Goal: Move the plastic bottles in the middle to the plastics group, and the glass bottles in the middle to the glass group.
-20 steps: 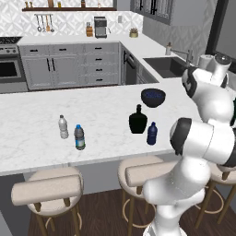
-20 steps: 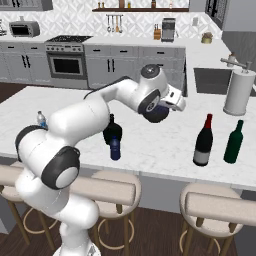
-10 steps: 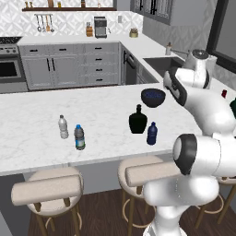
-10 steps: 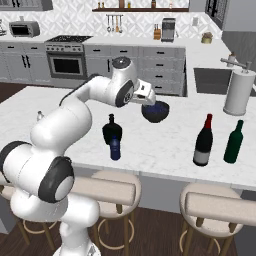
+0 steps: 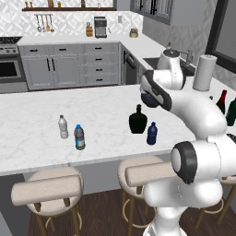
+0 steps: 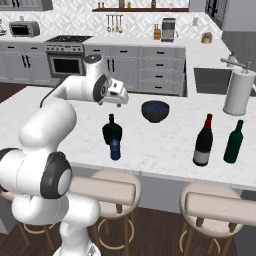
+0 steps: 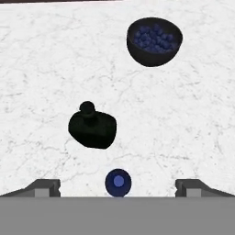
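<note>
Seen from above in the hand view, the stubby dark blue plastic bottle (image 7: 118, 182) lies between the wide-apart fingertips (image 7: 43, 187) of my open gripper (image 7: 118, 189), well below them. The squat black glass bottle (image 7: 92, 128) stands just beyond it. In the right base view my gripper (image 6: 121, 100) hovers above the black bottle (image 6: 112, 130) and the blue bottle (image 6: 115, 148), holding nothing. The wine bottle (image 6: 203, 141) with red top and white label stands beside the tall green bottle (image 6: 234, 142) at the right. Two clear water bottles (image 5: 63, 126) (image 5: 79, 137) stand at the left.
A dark blue bowl (image 6: 155, 111) filled with berries sits behind the two middle bottles. The white paper-towel roll (image 6: 239, 92) stands at the back right by the sink. Stools line the marble counter's (image 6: 165, 150) near edge.
The arm has swung away from the right side of the counter, past the bowl, to above the black and blue bottles. The gripper has stayed open and empty.
</note>
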